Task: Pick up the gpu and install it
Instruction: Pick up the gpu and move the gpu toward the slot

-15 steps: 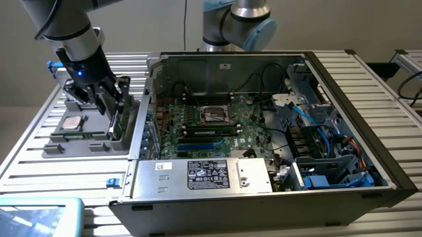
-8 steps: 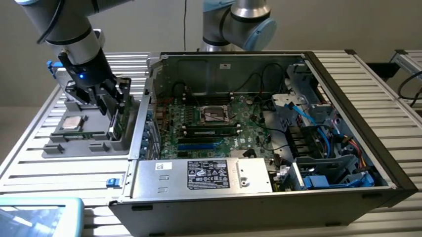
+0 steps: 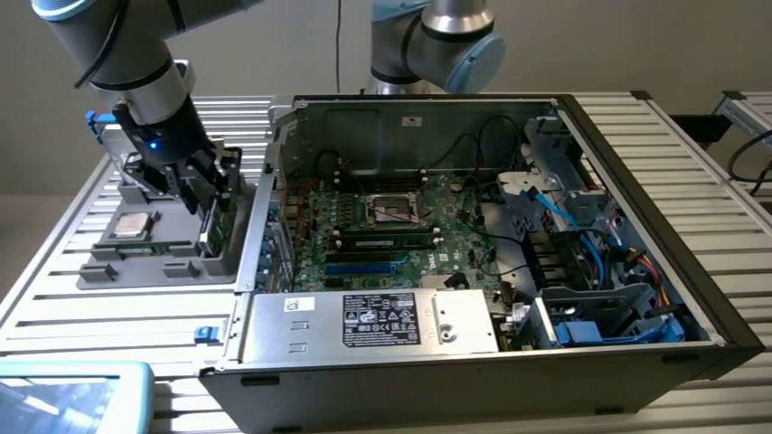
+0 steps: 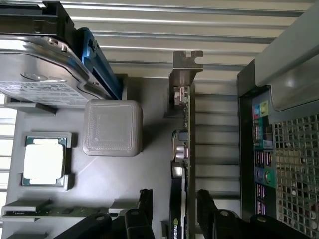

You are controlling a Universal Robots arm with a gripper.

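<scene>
The gpu [image 4: 188, 124] stands on its edge in a slot of the grey parts tray [image 4: 149, 164]. Its green board, black cooler and silver end bracket [image 4: 185, 69] face the wrist camera edge-on. My gripper [image 4: 174, 194] is open and straddles the card's near end, one black finger [image 4: 145, 199] on the cooler side and the other on the board side, each with a small gap to the card. In the exterior view the gripper [image 3: 209, 201] hangs over the tray [image 3: 145, 271] at the exterior view's left, above the gpu [image 3: 213, 231].
The tray also carries a silver hard drive [image 4: 40, 74], a processor chip [image 4: 45, 159], a grey square block [image 4: 112, 127] and a slim memory stick [image 4: 55, 211]. The open computer case [image 3: 627, 181] with its motherboard [image 3: 374, 226] and power supply [image 3: 374, 321] lies just beside the tray.
</scene>
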